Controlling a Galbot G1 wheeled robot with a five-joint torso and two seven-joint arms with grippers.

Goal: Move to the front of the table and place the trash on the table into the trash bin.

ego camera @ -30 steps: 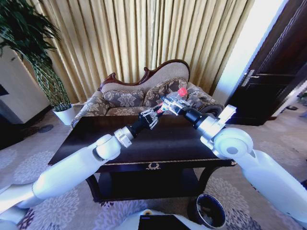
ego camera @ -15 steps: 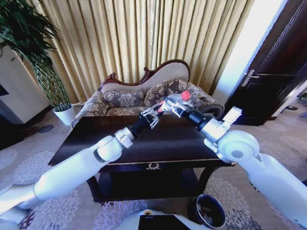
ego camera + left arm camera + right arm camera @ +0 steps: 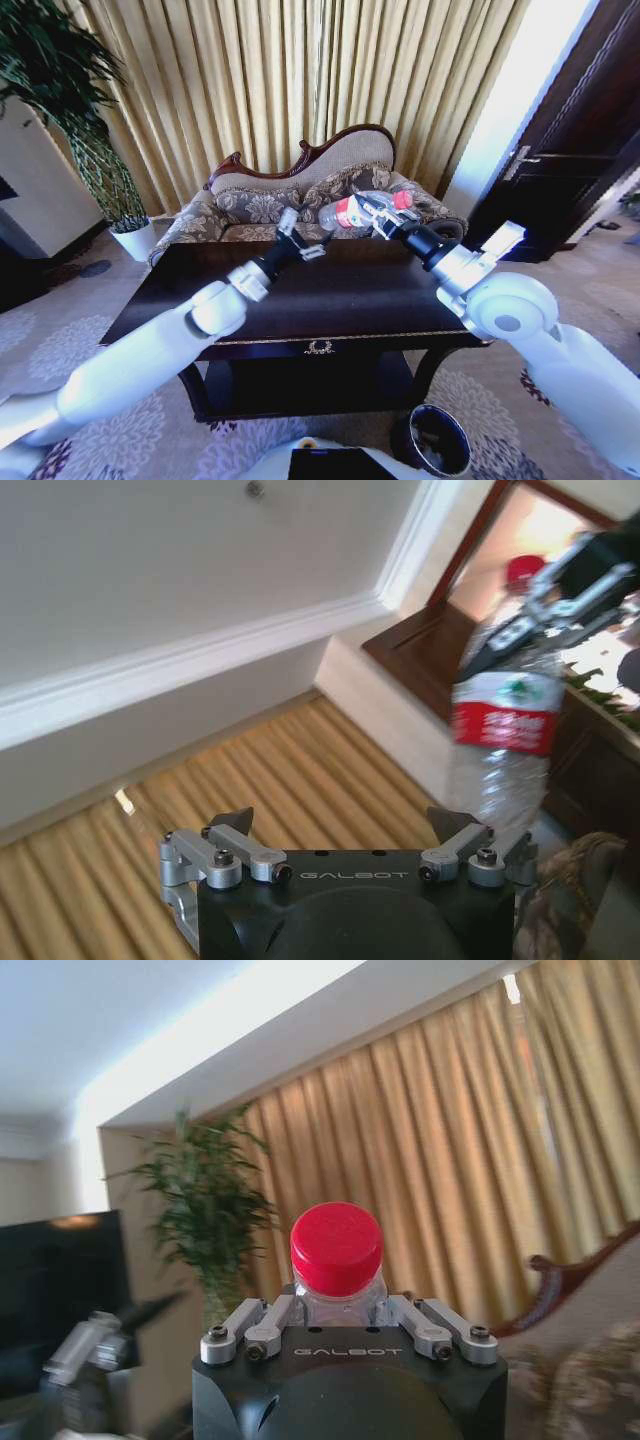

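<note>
You are working in a furnished sitting room, of the kind found in a home or hotel suite. Identify it by these features: gold pleated curtains (image 3: 300, 80) covering the far wall; a patterned sofa (image 3: 300, 195) with a carved dark wood frame in front of them; a dark glossy table (image 3: 330, 300) with gold trim and a lower shelf; floral-patterned carpet (image 3: 60, 330); a tall potted plant (image 3: 70, 110) in a white pot; a dark wooden door (image 3: 570, 150) with a lever handle.
</note>
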